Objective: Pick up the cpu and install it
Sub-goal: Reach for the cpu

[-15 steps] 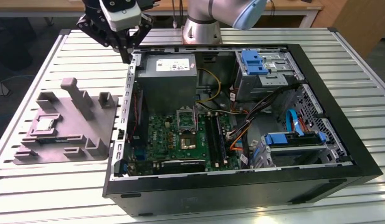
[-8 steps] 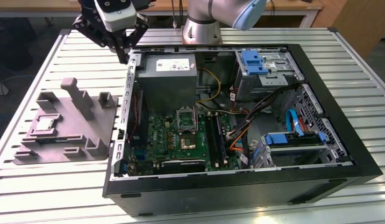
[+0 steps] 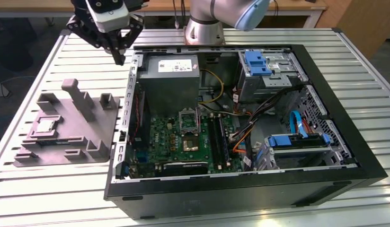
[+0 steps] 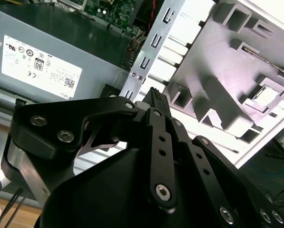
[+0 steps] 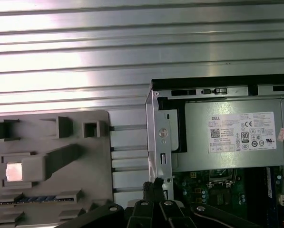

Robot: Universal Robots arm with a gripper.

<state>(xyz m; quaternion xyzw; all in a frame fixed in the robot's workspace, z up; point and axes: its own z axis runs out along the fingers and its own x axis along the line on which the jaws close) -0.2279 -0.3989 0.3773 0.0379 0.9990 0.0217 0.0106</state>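
In the exterior view the arm [image 3: 208, 23] is cut off by the top edge, in the first wrist view the grey tray [image 5: 96, 161] and the computer case [image 5: 156, 123] run past the picture's edges, and glare whitens the cpu [image 5: 13, 172] so that its surface detail cannot be told.

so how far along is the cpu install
Nothing is done yet: the cpu lies in the grey tray. The gripper hangs shut and empty over the edge of the case, apart from the tray. Picking up and installing both remain.
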